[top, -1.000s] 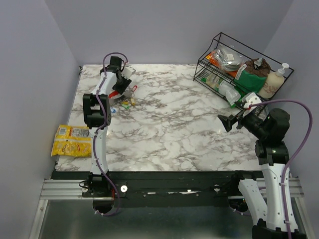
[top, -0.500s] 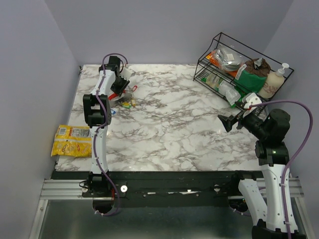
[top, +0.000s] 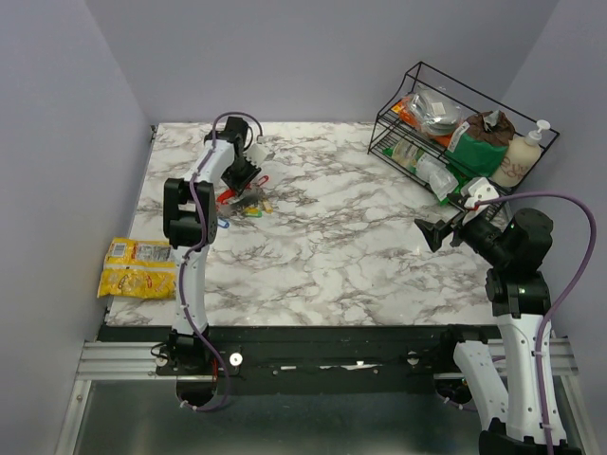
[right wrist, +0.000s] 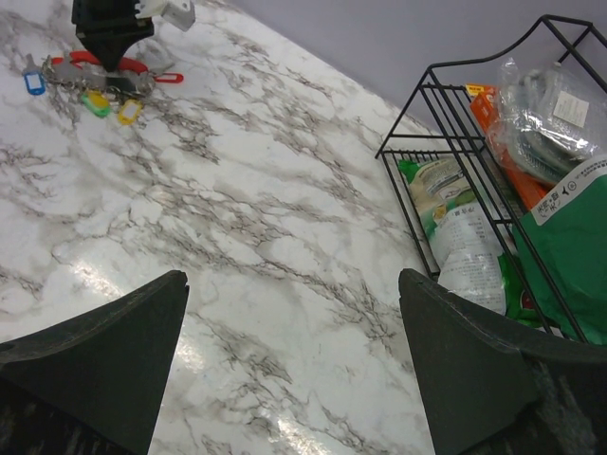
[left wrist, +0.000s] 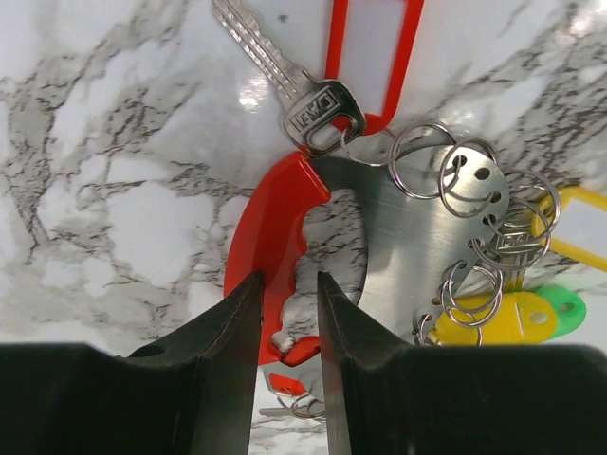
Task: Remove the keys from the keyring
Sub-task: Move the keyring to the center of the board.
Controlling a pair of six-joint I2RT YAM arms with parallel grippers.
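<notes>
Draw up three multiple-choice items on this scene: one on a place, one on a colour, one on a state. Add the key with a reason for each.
1. The red part of the keyring lies
A. inside a drawer
B. between the fingers of the left end effector
C. on a wall hook

2. Among the keys, the tag overlapping the green tag is
A. purple
B. white
C. yellow

3. The right end effector is
A. open, holding nothing
B. shut on a key
C. shut on the keyring

Key:
1 B, the left wrist view shows a finger on each side of the red part.
2 C, the yellow tag overlaps the green one.
3 A, its fingers stand wide apart over the bare table.
</notes>
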